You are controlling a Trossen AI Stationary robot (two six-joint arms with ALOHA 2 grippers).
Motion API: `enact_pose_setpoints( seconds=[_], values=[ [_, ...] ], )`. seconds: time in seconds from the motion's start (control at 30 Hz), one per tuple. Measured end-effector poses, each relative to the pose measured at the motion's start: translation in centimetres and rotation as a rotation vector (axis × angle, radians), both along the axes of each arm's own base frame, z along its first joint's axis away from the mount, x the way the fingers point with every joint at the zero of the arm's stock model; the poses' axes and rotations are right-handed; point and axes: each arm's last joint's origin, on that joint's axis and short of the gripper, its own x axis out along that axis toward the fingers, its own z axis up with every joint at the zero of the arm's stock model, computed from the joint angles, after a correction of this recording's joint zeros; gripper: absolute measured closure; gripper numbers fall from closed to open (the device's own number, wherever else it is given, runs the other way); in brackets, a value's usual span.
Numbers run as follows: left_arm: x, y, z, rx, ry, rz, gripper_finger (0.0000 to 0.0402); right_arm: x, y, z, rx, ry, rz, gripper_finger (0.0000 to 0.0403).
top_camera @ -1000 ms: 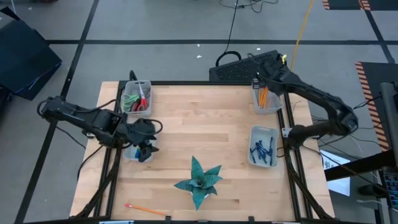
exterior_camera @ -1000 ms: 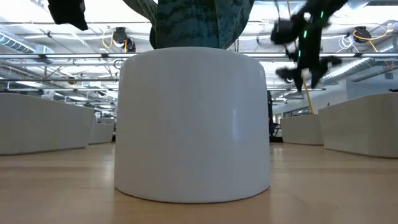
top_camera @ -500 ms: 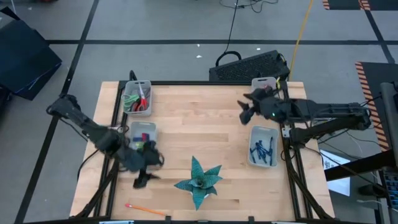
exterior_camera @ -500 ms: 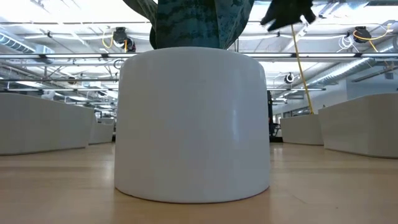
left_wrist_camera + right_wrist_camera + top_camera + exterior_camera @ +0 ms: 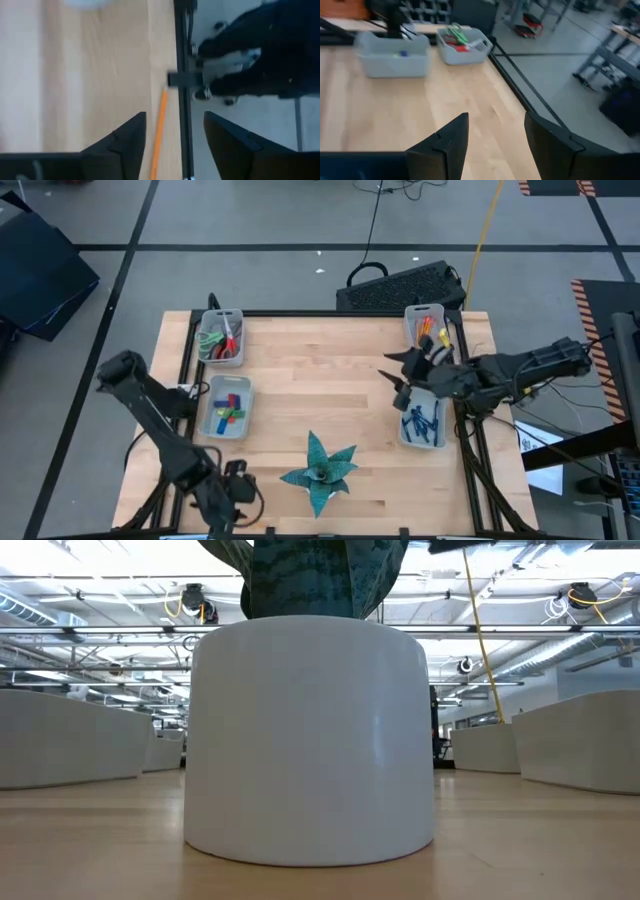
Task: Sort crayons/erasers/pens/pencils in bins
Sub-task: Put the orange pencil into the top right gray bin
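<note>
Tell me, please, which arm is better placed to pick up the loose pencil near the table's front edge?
The left. Its gripper hangs at the front-left of the table, and its wrist view shows the pencil lying between its open fingers. The right gripper is far off, beside the bin of pens.

A light wooden table [image 5: 330, 395] stands on a grey floor marked with dark lines. Near its front edge sits a white pot [image 5: 308, 740] holding a spiky teal plant [image 5: 320, 470]; seen level from the tabletop, the pot fills the middle of the view, with a large hall of ceiling lights behind it. A black case [image 5: 400, 286] lies just beyond the far edge, and a yellow cable [image 5: 484, 225] crosses the floor behind it.
</note>
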Motion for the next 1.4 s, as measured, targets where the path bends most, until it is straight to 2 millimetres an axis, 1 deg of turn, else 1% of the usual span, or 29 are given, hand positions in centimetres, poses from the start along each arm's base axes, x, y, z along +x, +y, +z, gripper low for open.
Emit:
enact_pose_setpoints(
  seconds=[0.1, 0.27, 0.43, 0.5, 0.57, 0.67, 0.77, 0.9, 1.07, 1.17, 1.3, 1.4],
  values=[
    [-0.4, -1.4, -1.7, 0.034, 0.045, -0.030, 0.0219, -0.8, 0.8, 0.5, 0.017, -0.032, 0.046, 0.0218],
    [-1.2, -3.1, -3.8, 0.077, 0.095, -0.054, 0.0237, -1.3, 2.3, 0.3, 0.029, -0.019, 0.117, 0.0218],
    [-2.1, -4.4, -5.7, 0.098, 0.171, -0.078, 0.0251, -1.4, 4.1, -0.8, -0.027, -0.014, 0.134, 0.0218],
    [-2.5, -4.9, -6.6, 0.118, 0.209, -0.063, 0.0254, -1.7, 4.7, -1.2, -0.027, -0.030, 0.130, 0.0218],
    [-3.1, -5.4, -7.2, 0.115, 0.255, -0.055, 0.0254, -1.9, 5.2, -1.4, 0.011, -0.046, 0.134, 0.0218],
    [-4.4, -6.1, -7.8, 0.096, 0.368, -0.108, 0.0257, -2.1, 5.7, -1.6, 0.089, -0.074, 0.129, 0.0218],
    [-6.0, -6.1, -8.1, 0.160, 0.422, -0.111, 0.0269, -2.3, 6.4, -1.8, 0.131, -0.089, 0.142, 0.0218],
    [-7.3, -6.2, -8.5, 0.226, 0.436, -0.107, 0.0287, -2.3, 7.6, -2.2, 0.104, -0.079, 0.162, 0.0218],
    [-7.4, -6.0, -8.6, 0.268, 0.386, -0.085, 0.0301, -1.9, 8.7, -2.7, 0.096, -0.077, 0.177, 0.0218],
    [-7.4, -5.7, -8.8, 0.305, 0.410, -0.056, 0.0304, -1.6, 8.9, -3.0, 0.091, -0.070, 0.180, 0.0218],
    [-7.3, -6.0, -9.3, 0.298, 0.410, -0.053, 0.0304, -1.5, 9.0, -3.1, 0.088, -0.064, 0.178, 0.0218],
    [-7.4, -6.0, -10.1, 0.316, 0.443, -0.041, 0.0301, -1.5, 9.0, -3.1, 0.087, -0.063, 0.179, 0.0218]
  ],
)
